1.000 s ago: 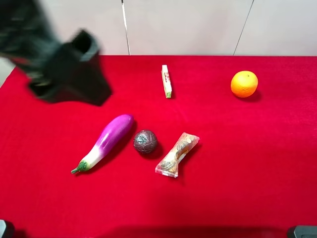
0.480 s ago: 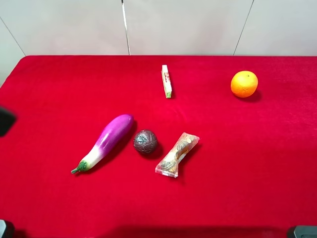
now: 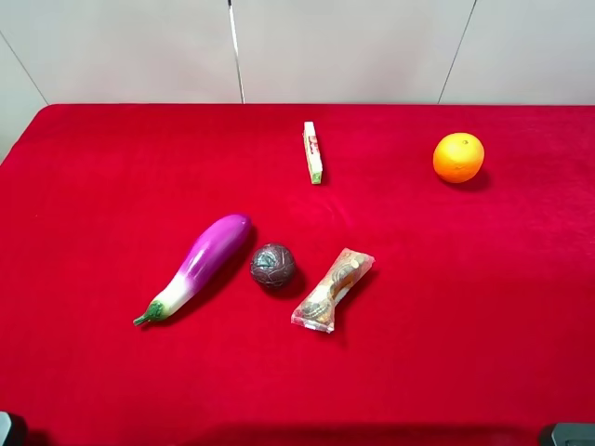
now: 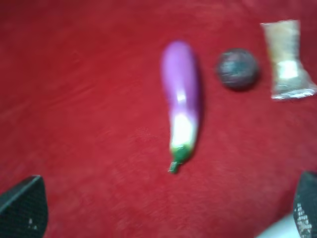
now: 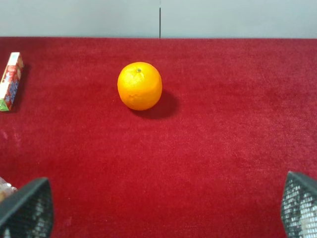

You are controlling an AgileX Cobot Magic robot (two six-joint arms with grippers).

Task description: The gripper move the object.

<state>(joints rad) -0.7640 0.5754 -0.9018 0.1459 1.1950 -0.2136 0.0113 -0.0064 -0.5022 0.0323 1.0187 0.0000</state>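
Observation:
The object, a clear snack packet [image 3: 332, 289] with tan-brown contents, lies on the red cloth right of the dark ball [image 3: 272, 265]. It also shows, blurred, in the left wrist view [image 4: 287, 59]. My left gripper [image 4: 165, 210] is open and empty, held above the cloth on the eggplant's stem side, well away from the packet. My right gripper [image 5: 163, 208] is open and empty, looking at the orange [image 5: 139, 85]. Neither gripper shows in the exterior high view.
A purple eggplant [image 3: 197, 265] lies left of the ball. A thin white-green-red box [image 3: 313, 151] lies at the back middle and an orange [image 3: 458, 157] at the back right. The red cloth [image 3: 465, 307] covers the whole table up to a pale wall.
The left arm, a dark blur over the table's back left one second ago, has swept out past the left edge of the exterior high view. The objects have not moved.

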